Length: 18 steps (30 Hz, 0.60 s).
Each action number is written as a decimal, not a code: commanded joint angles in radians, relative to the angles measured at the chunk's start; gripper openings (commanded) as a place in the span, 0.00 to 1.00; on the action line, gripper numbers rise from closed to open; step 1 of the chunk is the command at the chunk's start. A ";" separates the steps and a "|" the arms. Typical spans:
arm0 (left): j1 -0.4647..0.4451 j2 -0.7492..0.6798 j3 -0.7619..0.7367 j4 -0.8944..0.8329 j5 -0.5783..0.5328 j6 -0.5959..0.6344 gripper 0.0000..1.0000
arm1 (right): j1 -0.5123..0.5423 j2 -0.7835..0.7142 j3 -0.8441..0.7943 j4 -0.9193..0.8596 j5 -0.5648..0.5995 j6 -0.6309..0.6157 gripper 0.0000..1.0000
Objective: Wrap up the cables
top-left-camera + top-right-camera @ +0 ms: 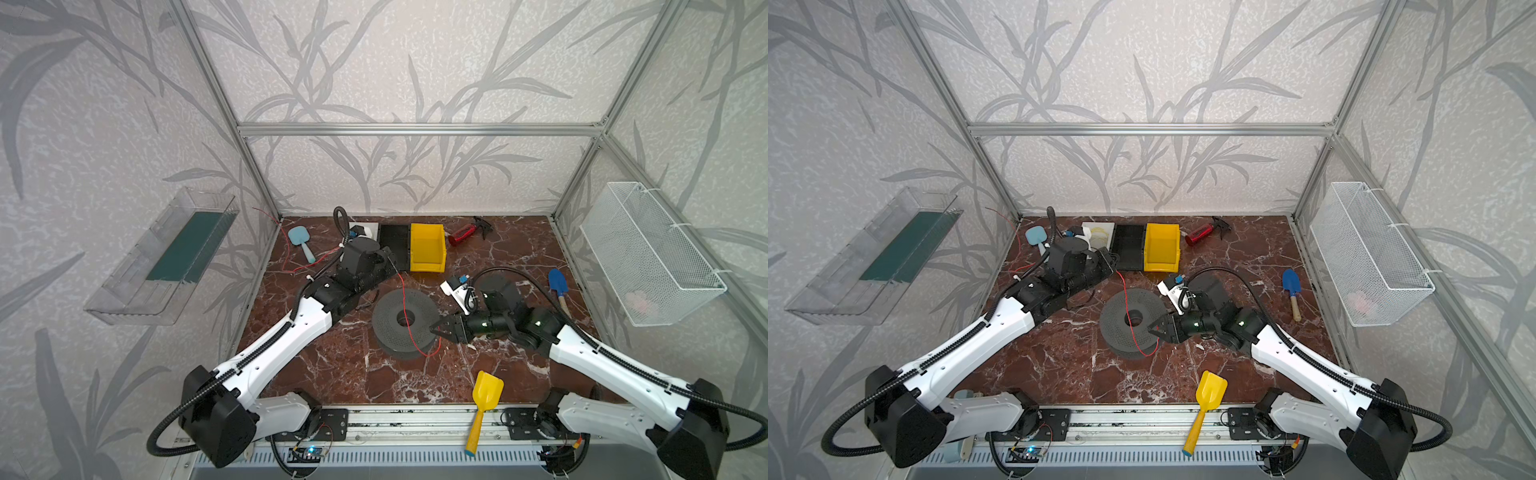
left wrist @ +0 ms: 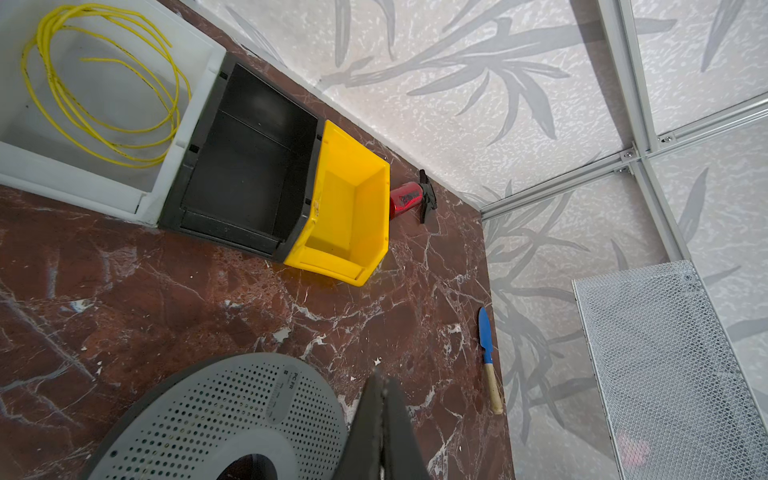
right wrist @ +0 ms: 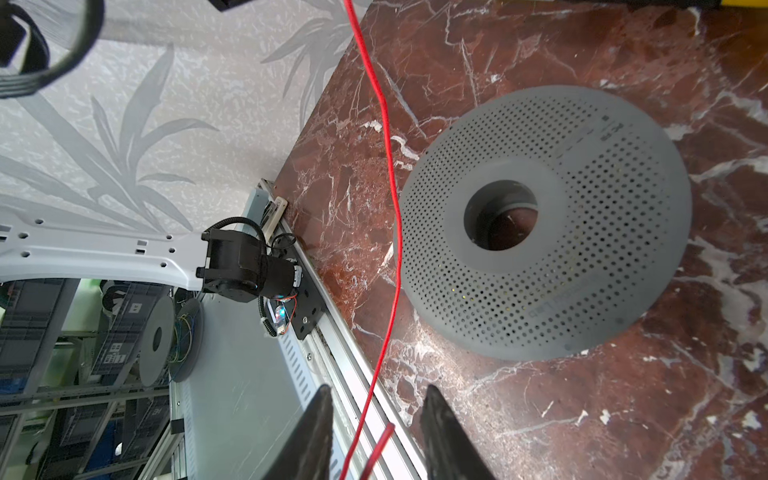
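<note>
Red and hair-thin, the red cable (image 3: 392,166) slants down from the left gripper (image 1: 392,266) and passes over the grey perforated spool (image 1: 386,316), which lies flat on the brown marble tabletop (image 1: 332,374). It makes a small loop past the spool's near rim and ends between the fingers of the right gripper (image 3: 374,436). That gripper is raised above the tabletop, just beside the spool's rim, with its jaws apart. In the right wrist view the cable and its cut end sit in the gap, touching neither finger (image 3: 320,432). In the left wrist view the left gripper's fingers are pressed together with no gap. The cable cannot be made out there, but in both top views it starts right at the tip, so it appears to be pinched. More red cable trails on the tabletop behind the left arm, toward the back left corner. A yellow cable (image 2: 133,158) lies coiled in the white bin (image 2: 195,83), which stands by the back wall touching a black bin (image 2: 249,166), itself touching a yellow bin (image 2: 345,208).
</note>
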 commanded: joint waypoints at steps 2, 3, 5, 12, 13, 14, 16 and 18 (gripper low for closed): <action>-0.004 -0.001 0.028 0.008 -0.029 -0.006 0.00 | 0.008 0.005 -0.011 0.033 -0.024 0.017 0.38; -0.005 0.000 0.026 0.011 -0.029 -0.008 0.00 | 0.010 0.006 -0.017 0.043 -0.026 0.021 0.37; -0.005 0.000 0.022 0.014 -0.031 -0.009 0.00 | 0.011 0.009 -0.024 0.062 -0.032 0.031 0.32; -0.005 -0.014 0.010 0.008 -0.054 -0.019 0.00 | 0.013 0.000 -0.035 0.070 -0.045 0.054 0.08; -0.005 -0.016 0.010 0.003 -0.058 -0.020 0.00 | 0.013 -0.009 -0.034 0.061 -0.033 0.056 0.01; -0.004 -0.017 0.012 -0.001 -0.063 -0.020 0.00 | 0.013 -0.021 -0.034 0.054 -0.020 0.058 0.00; -0.004 -0.025 0.012 -0.014 -0.074 -0.018 0.00 | 0.012 -0.056 -0.027 0.029 0.033 0.055 0.00; -0.003 -0.035 0.013 -0.036 -0.091 -0.010 0.00 | -0.008 -0.091 -0.005 -0.036 0.113 0.039 0.00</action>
